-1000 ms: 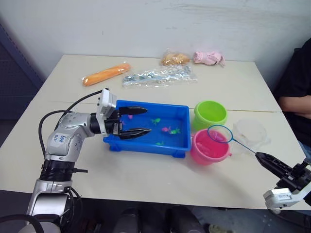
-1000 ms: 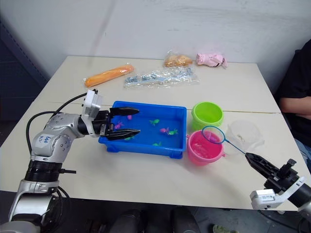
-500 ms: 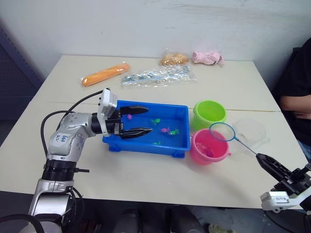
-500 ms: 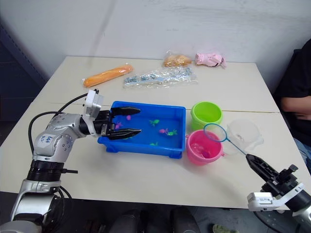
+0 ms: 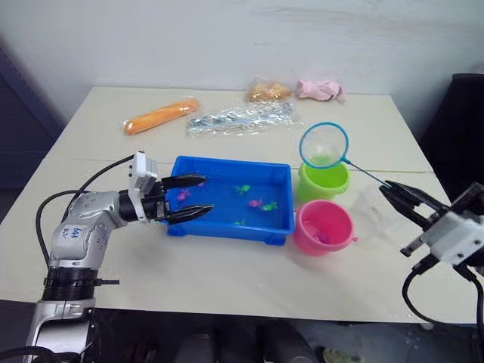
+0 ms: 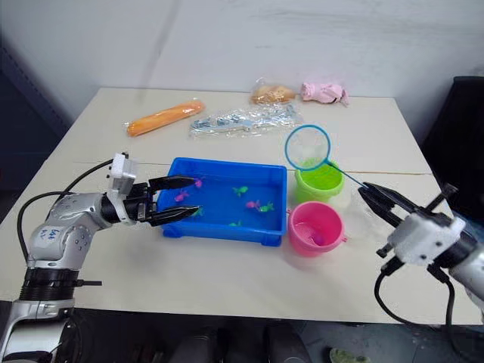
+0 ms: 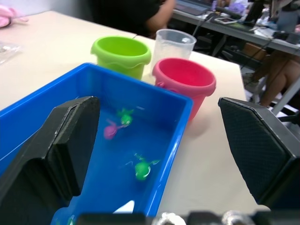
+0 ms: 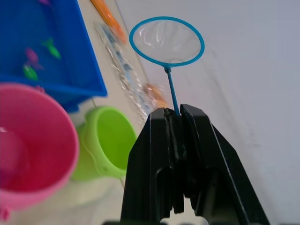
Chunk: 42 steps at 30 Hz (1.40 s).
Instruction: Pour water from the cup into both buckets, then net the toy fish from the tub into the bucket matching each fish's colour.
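I have the right gripper clamped on the thin handle of the net, fingers pressed together around it, so the blue hoop rides up in the air above the lime green bucket, clear of both pails. Raised like that, I judge it is between scoops, free to swing across to the tub without knocking a rim. The hoop looks empty in the right wrist view, though the mesh is too fine to be sure.

My left gripper sits over the near left end of the blue tub, jaws wide apart and gripping nothing; I am drawing it back to the left, away from the tub.

The toy fish (a few pink, a few green) lie in the tub's water, so sorting is unfinished. The pink bucket stands just beside the tub's right end, the green one behind it, and the clear measuring cup stands just beside the two buckets, on the side away from the tub.
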Each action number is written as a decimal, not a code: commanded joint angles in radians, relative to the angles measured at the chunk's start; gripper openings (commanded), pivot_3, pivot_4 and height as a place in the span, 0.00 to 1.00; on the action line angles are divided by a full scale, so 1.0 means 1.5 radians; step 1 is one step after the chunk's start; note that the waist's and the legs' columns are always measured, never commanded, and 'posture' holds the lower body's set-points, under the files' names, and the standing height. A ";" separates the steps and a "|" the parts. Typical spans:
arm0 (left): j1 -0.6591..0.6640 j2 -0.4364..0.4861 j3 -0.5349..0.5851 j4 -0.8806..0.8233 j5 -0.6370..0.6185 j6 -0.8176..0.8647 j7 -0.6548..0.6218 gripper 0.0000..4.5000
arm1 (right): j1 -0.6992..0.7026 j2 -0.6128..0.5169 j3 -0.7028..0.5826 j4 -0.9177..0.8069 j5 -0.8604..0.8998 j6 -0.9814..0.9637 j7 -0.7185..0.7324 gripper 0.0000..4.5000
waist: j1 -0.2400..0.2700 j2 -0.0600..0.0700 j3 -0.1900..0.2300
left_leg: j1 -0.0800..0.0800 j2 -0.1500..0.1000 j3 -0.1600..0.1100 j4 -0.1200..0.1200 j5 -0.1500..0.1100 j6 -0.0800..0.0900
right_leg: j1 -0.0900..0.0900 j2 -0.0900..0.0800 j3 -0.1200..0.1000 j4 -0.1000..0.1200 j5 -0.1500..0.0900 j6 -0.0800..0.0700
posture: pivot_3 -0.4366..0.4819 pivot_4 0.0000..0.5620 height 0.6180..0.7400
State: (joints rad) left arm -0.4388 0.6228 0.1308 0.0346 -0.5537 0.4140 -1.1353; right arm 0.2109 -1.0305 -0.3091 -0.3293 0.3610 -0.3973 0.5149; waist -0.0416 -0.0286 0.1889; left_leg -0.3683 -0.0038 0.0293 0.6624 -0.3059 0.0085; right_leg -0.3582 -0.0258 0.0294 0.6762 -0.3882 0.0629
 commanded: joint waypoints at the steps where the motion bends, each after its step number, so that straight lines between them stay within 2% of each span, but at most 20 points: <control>1: 0.016 0.023 0.045 -0.032 -0.016 -0.006 0.013 0.97 | -0.068 -0.032 0.052 -0.060 0.214 0.200 0.095 0.00 | 0.004 0.000 0.000 | -0.001 0.000 0.000 0.000 0.000 0.000 | 0.000 0.000 0.000 -0.001 0.000 0.000 | 0.48 0.27 1.00; 4: 0.041 0.040 0.079 -0.049 -0.022 -0.002 0.028 0.97 | -0.152 -0.043 0.091 -0.067 0.285 0.326 0.134 0.00 | 0.005 0.000 0.000 | -0.001 0.000 -0.001 0.000 -0.002 0.003 | 0.000 -0.001 -0.001 -0.002 0.000 0.000 | 0.48 0.27 1.00; 9: 0.082 0.067 0.118 -0.075 -0.028 0.005 0.042 0.97 | -0.273 -0.037 0.124 -0.046 0.336 0.525 0.111 0.00 | 0.011 0.000 0.000 | -0.003 0.000 -0.003 0.000 -0.003 0.005 | 0.000 -0.001 -0.003 -0.005 0.000 0.000 | 0.48 0.27 1.00; 11: 0.095 0.080 0.132 -0.078 -0.030 0.006 0.043 0.97 | -0.324 -0.028 0.145 -0.037 0.327 0.569 0.121 0.00 | 0.010 0.001 0.000 | -0.004 0.000 -0.004 0.000 -0.003 0.005 | 0.000 -0.002 -0.005 -0.006 0.000 0.000 | 0.48 0.27 1.00; 14: 0.104 0.095 0.145 -0.077 -0.031 0.002 0.042 0.97 | -0.404 -0.041 0.210 -0.029 0.251 0.640 0.126 0.00 | 0.009 0.001 0.000 | -0.005 0.000 -0.005 -0.001 -0.004 0.005 | -0.001 -0.002 -0.006 -0.008 0.000 0.000 | 0.48 0.27 1.00; 17: 0.108 0.106 0.150 -0.077 -0.030 -0.002 0.043 0.97 | -0.486 -0.020 0.265 -0.018 0.203 0.676 0.150 0.00 | 0.008 0.002 0.001 | -0.006 0.000 -0.005 -0.002 -0.004 0.005 | -0.001 -0.002 -0.006 -0.009 0.000 -0.001 | 0.48 0.27 1.00; 22: 0.101 0.119 0.145 -0.077 -0.021 -0.009 0.037 0.97 | -0.537 -0.041 0.349 -0.011 0.075 0.666 0.226 0.00 | 0.009 0.002 0.001 | -0.009 0.000 -0.005 -0.004 -0.003 0.004 | -0.006 -0.002 -0.007 -0.010 0.000 -0.001 | 0.48 0.27 1.00; 24: 0.094 0.123 0.139 -0.074 -0.018 -0.012 0.034 0.97 | -0.537 -0.043 0.357 0.006 0.031 0.628 0.252 0.00 | 0.010 0.002 0.001 | -0.017 0.000 -0.005 -0.002 -0.001 0.001 | -0.013 -0.002 -0.008 -0.008 0.000 -0.001 | 0.48 0.27 1.00; 27: 0.086 0.128 0.129 -0.072 -0.018 -0.012 0.028 0.97 | -0.539 -0.039 0.349 0.048 -0.015 0.563 0.289 0.00 | 0.009 0.002 0.001 | -0.019 0.000 -0.006 0.000 -0.002 0.001 | -0.013 -0.002 -0.008 -0.008 0.000 -0.001 | 0.48 0.27 1.00; 32: 0.079 0.130 0.119 -0.069 -0.019 -0.011 0.023 0.97 | -0.567 -0.027 0.337 0.094 -0.051 0.522 0.332 0.00 | 0.008 0.002 0.001 | -0.019 0.000 -0.006 0.001 -0.002 0.002 | -0.013 -0.002 -0.008 -0.008 0.000 0.000 | 0.48 0.27 1.00; 42: 0.055 0.142 0.090 -0.046 -0.004 -0.017 0.003 0.97 | -0.609 0.011 0.366 0.161 -0.194 0.392 0.353 0.00 | 0.007 0.002 0.001 | -0.017 0.000 -0.006 0.002 -0.001 0.001 | -0.012 -0.002 -0.008 -0.004 0.000 -0.001 | 0.48 0.27 1.00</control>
State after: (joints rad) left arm -0.3373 0.8091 0.2638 -0.0411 -0.5687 0.4031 -1.1131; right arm -0.6817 -1.0157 0.2552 -0.0840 0.1044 0.2330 1.0349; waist -0.0305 -0.0255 0.1902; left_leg -0.3933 -0.0045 0.0205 0.6654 -0.3068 0.0097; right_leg -0.3767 -0.0292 0.0170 0.6708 -0.3879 0.0620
